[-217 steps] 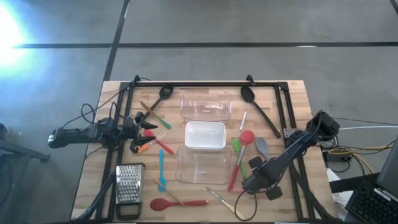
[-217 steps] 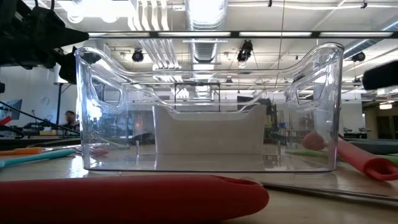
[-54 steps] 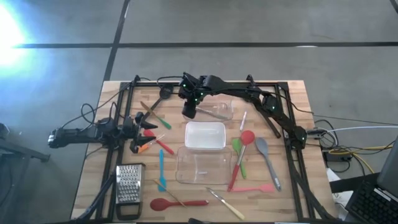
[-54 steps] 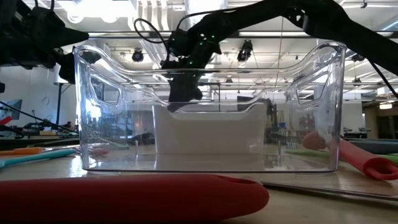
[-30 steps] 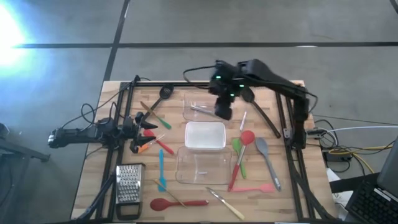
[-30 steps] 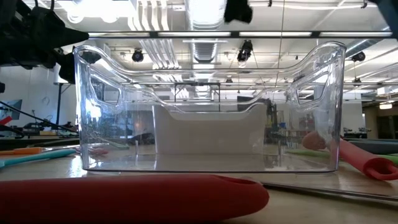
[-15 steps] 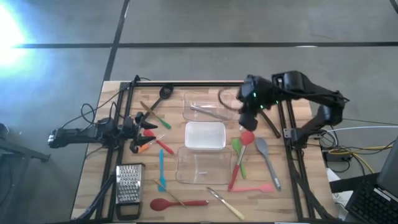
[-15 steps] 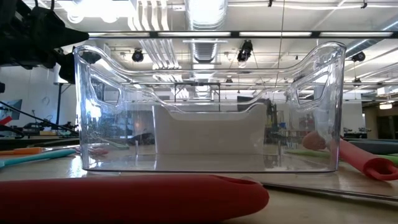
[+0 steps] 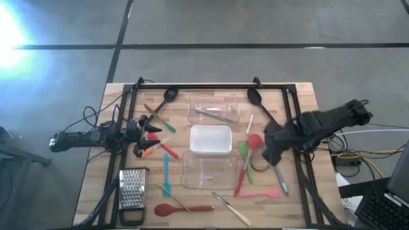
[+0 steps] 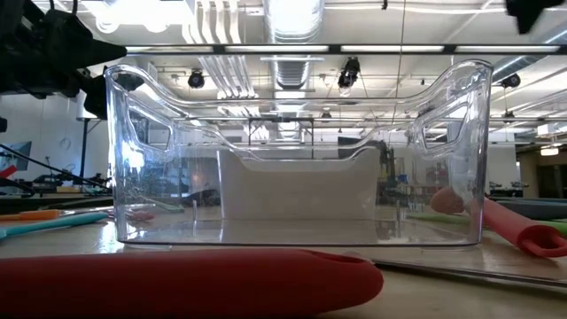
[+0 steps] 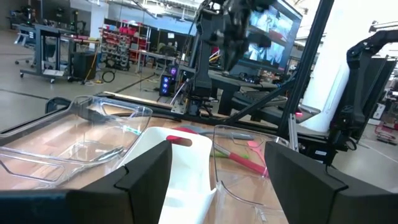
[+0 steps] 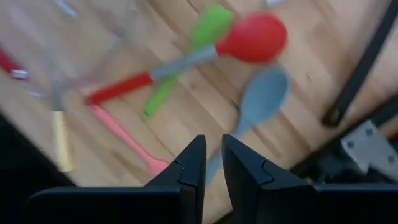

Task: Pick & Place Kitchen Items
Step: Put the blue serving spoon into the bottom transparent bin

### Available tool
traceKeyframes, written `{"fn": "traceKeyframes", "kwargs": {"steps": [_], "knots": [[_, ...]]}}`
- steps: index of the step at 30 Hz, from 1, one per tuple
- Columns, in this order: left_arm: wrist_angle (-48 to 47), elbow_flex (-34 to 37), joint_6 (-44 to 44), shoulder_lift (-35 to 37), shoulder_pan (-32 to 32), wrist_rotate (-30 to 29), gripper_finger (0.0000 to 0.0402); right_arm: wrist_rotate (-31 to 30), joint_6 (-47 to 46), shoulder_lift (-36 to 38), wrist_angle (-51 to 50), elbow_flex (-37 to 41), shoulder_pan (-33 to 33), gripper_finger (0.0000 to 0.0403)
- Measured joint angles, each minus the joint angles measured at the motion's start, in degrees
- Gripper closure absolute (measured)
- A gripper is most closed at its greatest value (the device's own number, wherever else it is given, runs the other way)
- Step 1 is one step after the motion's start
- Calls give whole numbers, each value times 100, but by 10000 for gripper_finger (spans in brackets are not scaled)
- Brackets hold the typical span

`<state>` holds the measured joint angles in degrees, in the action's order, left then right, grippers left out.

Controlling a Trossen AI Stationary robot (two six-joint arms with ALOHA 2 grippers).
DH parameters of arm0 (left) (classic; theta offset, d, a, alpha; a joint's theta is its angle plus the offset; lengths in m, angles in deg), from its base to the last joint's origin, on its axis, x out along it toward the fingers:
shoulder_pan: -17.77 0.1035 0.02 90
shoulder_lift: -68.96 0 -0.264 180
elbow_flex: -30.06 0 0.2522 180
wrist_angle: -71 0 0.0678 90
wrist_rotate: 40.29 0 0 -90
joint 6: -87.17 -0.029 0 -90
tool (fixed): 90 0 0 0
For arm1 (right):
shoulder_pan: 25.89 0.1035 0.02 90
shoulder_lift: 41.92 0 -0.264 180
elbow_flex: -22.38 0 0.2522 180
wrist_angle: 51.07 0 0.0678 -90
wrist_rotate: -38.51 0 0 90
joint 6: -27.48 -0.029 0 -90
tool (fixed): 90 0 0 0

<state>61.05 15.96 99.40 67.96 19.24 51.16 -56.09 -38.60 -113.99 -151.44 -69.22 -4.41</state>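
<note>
Up above the worktop's right side, the right gripper (image 12: 210, 163) hangs with its two dark fingers nearly together, a thin slit between them and nothing held. Under it lie a grey spoon (image 12: 261, 99) with an oval bowl, a red spoon (image 12: 252, 37) with a round bowl, metal neck and red handle, and a green spoon (image 12: 208, 25) crossing beneath it. A pink spatula (image 12: 124, 140) lies flat nearer the worktop's front edge. In the clear tub (image 9: 213, 109) by the back edge rest slim metal tongs (image 9: 212, 114). A black ladle (image 9: 169, 96) and black slotted spoon (image 9: 255, 99) lie along the back edge. At the left edge the left gripper (image 11: 211, 168) waits raised, fingers spread wide and empty, beside a cluster of small orange, red and green tools (image 9: 156, 137).
</note>
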Motion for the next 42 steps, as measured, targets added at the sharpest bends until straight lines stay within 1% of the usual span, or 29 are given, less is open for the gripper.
{"fn": "traceKeyframes", "kwargs": {"steps": [4, 7, 13, 15, 17, 20, 28, 31, 36, 42], "knots": [[-2, 0, -1, -2, -2, -1, 140, -257, -1106, 234, 57, 760, 642, 353], [-1, 0, -1, -1, 0, 0, 140, -410, -1878, 349, 303, 1280, 1027, 349], [0, 0, -2, -2, 0, 0, 140, -362, -2905, 463, 1139, 2225, 1498, 331], [-2, 0, 0, -1, -2, 0, 140, -131, -3162, 456, 1459, 2493, 1554, 321], [-1, 0, -2, -1, -2, 0, 140, 35, -3328, 445, 1779, 2719, 1607, 310], [0, 0, 0, 0, -2, 0, 140, 74, -3484, 444, 2210, 3002, 1629, 293], [0, 0, -1, 0, 0, 0, 140, 162, -3977, 446, 2492, 3658, 1627, 248], [0, 0, 0, 0, 0, 0, 140, 162, -4009, 446, 2840, 3956, 1627, 236], [0, 0, 0, -2, -1, -2, 140, 158, -4009, 446, 3798, 4463, 1622, 224], [0, 0, 0, -1, -2, 0, 140, 144, -4299, 446, 3884, 4916, 1601, 227]]}}
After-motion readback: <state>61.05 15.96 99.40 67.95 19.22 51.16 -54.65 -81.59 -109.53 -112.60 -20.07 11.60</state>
